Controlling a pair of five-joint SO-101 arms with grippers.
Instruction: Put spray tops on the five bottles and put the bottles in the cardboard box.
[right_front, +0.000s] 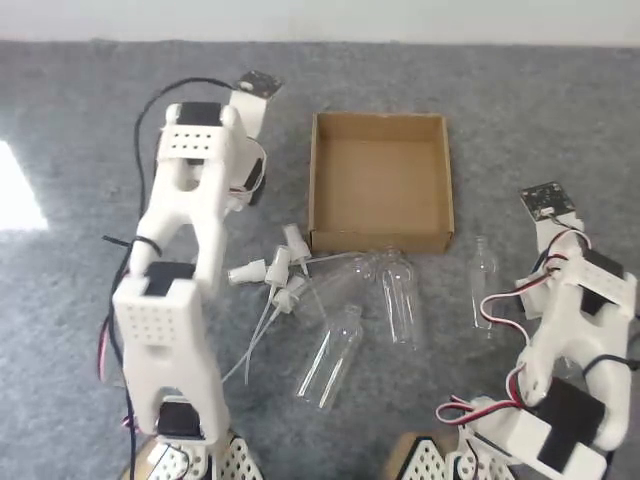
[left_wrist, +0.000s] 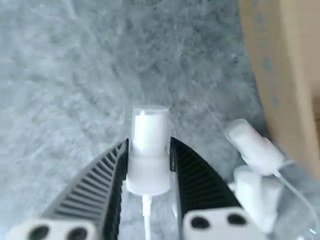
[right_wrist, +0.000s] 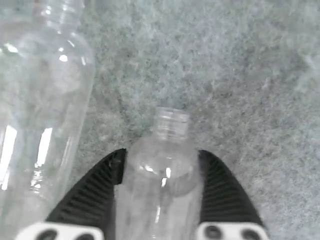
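Observation:
In the left wrist view my left gripper (left_wrist: 147, 145) is shut on a white spray top (left_wrist: 147, 155), its thin tube trailing back between the fingers. Two more spray tops (left_wrist: 252, 152) lie just beside it, near the cardboard box (left_wrist: 290, 75). My right gripper (right_wrist: 161, 155) is open around a clear, uncapped bottle (right_wrist: 160, 175) over the grey carpet, with another clear bottle (right_wrist: 40, 100) close alongside. From above, the open cardboard box (right_front: 380, 240) holds nothing. Three clear bottles (right_front: 400, 295) and several spray tops (right_front: 280, 265) lie in front of it. One bottle (right_front: 483, 280) lies apart to the right.
The left arm (right_front: 190, 250) rises tall over the left side of the carpet, beside the spray tops. The right arm (right_front: 570, 330) sits folded at the lower right with loose red and white wires. Bare carpet lies behind and to the right of the box.

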